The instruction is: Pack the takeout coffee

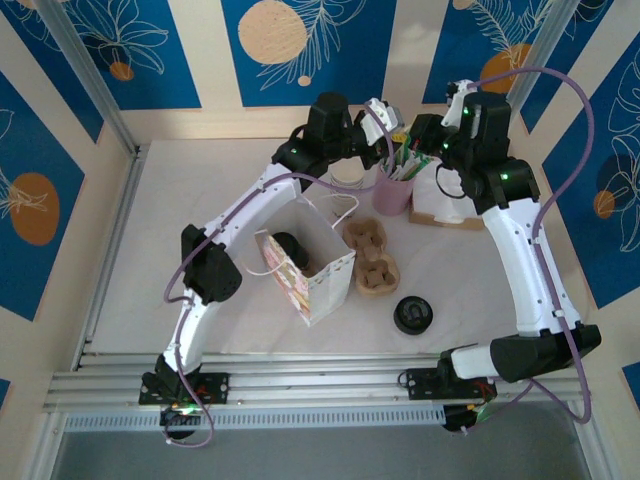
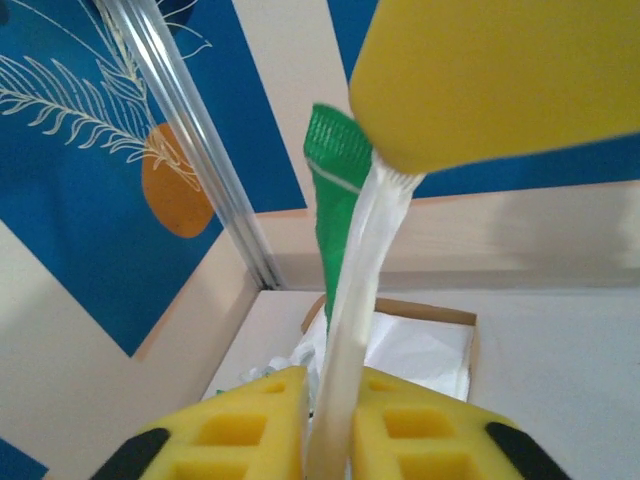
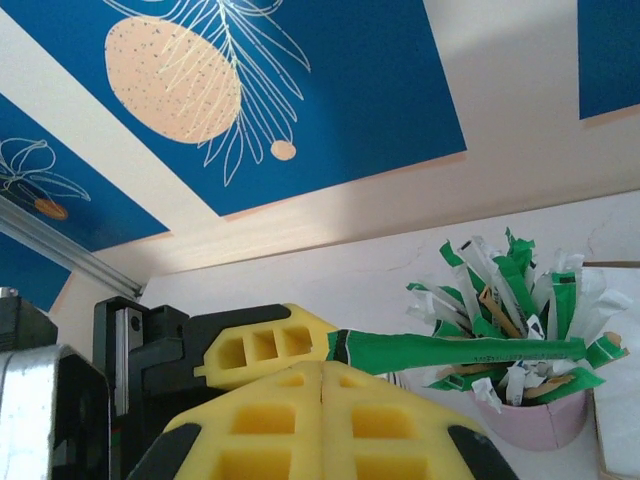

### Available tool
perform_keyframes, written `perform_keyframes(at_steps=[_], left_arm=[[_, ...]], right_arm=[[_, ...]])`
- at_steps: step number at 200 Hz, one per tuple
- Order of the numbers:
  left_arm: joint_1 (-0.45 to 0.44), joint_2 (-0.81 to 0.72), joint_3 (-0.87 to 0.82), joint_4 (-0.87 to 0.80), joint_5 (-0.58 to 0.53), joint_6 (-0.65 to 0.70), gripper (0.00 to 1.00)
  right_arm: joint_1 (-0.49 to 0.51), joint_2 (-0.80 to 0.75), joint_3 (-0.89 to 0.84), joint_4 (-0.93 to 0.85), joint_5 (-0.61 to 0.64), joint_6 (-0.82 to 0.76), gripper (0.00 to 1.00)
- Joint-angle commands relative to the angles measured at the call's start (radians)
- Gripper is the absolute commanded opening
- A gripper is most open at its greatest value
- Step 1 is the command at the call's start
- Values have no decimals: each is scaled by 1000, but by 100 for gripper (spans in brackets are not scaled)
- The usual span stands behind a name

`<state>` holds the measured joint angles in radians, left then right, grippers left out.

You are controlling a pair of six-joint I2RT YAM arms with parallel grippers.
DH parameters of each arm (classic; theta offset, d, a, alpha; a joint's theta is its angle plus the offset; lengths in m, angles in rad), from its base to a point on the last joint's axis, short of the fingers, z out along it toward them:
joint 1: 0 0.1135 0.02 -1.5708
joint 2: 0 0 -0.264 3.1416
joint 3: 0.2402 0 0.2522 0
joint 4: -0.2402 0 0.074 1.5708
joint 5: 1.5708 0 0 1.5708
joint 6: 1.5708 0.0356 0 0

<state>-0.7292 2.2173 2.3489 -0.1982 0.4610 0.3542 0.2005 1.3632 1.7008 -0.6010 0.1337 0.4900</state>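
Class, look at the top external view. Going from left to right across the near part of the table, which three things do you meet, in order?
Paper bag → cardboard cup carriers → black lids.

white table (image 1: 200, 200) with paper bag (image 1: 320, 280), brown cup carriers (image 1: 372, 255), black lids (image 1: 413, 314), pink sachet cup (image 1: 393, 192)

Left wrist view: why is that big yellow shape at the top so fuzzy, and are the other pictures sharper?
Left wrist: the yellow pad sits very near the lens, so it blurs; the sachet is soft too. Right wrist: the green packet and pink cup are crisp. Top external: evenly lit and sharp, only faint shadows by the paper bag.
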Motion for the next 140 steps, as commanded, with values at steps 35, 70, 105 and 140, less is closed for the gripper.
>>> perform_keyframes(at_steps=[35,70,105,140], left_arm=[[-6,-72,-73,85,-94,-19,5],[-8,-68,-84,94,-84,-54,5],[-27,-40,-85,114,-97,-57,4],[-50,-9,-78,132,-131,-42,5]], right_arm=[[-55,22,-25,73,-91,47,0],[-84,51,-45,99,-140,69,0],[-123,68,-109,134,-182,99,0],[-170,90,-170,158,-227,120,0]])
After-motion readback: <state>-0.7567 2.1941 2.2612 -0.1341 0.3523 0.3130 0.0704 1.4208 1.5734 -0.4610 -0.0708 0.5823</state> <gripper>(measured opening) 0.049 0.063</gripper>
